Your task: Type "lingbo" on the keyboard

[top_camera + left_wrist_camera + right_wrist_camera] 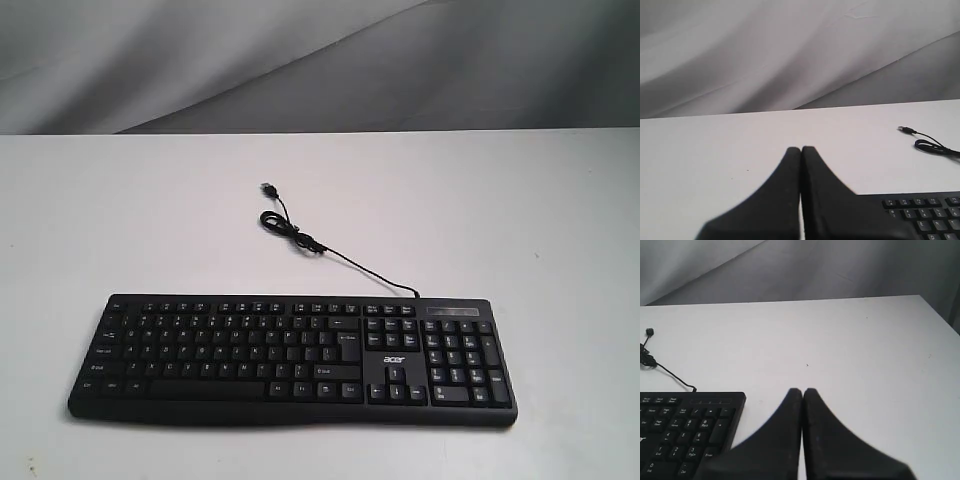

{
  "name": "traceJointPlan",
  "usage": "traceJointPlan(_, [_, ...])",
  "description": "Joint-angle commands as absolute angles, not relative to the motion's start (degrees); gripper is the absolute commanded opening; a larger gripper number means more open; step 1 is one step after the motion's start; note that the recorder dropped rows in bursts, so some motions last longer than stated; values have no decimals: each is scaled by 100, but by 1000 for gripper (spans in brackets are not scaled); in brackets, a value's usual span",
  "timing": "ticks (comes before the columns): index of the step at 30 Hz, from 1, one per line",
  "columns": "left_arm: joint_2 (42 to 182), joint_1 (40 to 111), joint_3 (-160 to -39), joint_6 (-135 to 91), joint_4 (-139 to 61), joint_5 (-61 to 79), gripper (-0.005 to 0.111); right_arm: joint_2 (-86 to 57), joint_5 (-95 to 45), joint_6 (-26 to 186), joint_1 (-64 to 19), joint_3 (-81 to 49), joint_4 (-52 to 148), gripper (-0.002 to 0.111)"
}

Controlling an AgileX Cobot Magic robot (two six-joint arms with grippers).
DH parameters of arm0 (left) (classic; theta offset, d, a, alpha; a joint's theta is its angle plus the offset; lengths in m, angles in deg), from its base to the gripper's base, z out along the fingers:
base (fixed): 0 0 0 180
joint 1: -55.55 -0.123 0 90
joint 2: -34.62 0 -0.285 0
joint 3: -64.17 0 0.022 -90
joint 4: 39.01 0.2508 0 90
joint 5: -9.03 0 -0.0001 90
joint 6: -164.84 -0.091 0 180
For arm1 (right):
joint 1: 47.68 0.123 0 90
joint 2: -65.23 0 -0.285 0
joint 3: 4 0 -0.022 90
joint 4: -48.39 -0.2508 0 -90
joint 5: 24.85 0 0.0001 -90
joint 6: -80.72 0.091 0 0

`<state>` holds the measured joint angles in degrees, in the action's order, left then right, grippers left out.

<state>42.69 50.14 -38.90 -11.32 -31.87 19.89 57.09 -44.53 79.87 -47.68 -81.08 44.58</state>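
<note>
a: keyboard point(290, 360) lies closest, flat on the white table point(120, 220) along its near edge, number pad at the right end.
b: and its cable point(345, 258)?
a: it leaves the back edge near the number pad, loops once, and ends in a loose plug point(268, 187) lying on the table.
b: the pincers?
a: neither shows in the exterior view. in its wrist view the left gripper point(801, 150) has both fingers pressed together, nothing between them, and a corner of the keyboard is just beside it. right gripper point(802, 391) is alike: pressed together, empty, beside the number pad end.
b: behind?
a: grey cloth point(300, 60), creased.
</note>
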Motion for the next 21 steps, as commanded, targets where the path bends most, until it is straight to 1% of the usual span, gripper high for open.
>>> traceJointPlan(1, [4241,5045,-3862,-1120,-3186,1954,1,5745,-4447,7999,-4768,-8122,4491,0])
traceJointPlan(5, [4241,5045,-3862,-1120,-3186,1954,1,5745,-4097,7941,-4768,-8122,4694,0])
traceJointPlan(12, [4241,5045,-3862,-1120,-3186,1954,1,5745,-1900,7941,-4768,-8122,4673,0])
traceJointPlan(19, [4241,5045,-3862,-1120,-3186,1954,1,5745,-775,7962,-4768,-8122,4429,0])
traceJointPlan(20, [4241,5045,-3862,-1120,-3186,1954,1,5745,-283,8235,-4768,-8122,4144,0])
traceJointPlan(21, [4241,5045,-3862,-1120,-3186,1954,1,5745,-179,8567,-4768,-8122,4106,0])
